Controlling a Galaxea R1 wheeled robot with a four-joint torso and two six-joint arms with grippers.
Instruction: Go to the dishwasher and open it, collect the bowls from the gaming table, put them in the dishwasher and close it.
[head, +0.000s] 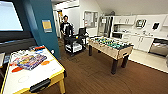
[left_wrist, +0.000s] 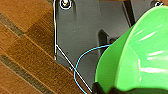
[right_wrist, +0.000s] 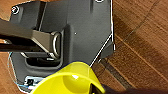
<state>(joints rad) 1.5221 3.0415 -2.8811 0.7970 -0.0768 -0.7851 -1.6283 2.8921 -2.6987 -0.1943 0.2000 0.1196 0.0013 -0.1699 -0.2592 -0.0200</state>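
Head: gaming table (head: 53, 75) lower left of frame, foosball table (head: 110, 46) centre, person (head: 66, 27) behind a cart, dishwasher (head: 158, 47) far right | Left wrist: left gripper (left_wrist: 105, 88) clamps a lime green bowl (left_wrist: 135, 57) above wood floor (left_wrist: 22, 37) | Right wrist: right gripper (right_wrist: 82, 88) carries a yellow bowl (right_wrist: 67, 80).

A room with a brown wood-plank floor (head: 95, 75) that meets pale tile at 3 o'clock. A teal wall (head: 42, 15) stands at 11 o'clock beside a bright screen (head: 10, 16). At centre is a table-football table (head: 110, 47); a person (head: 66, 27) stands behind a black cart (head: 73, 45) at 12 o'clock. White cabinets (head: 140, 41) line the wall at 2 o'clock.
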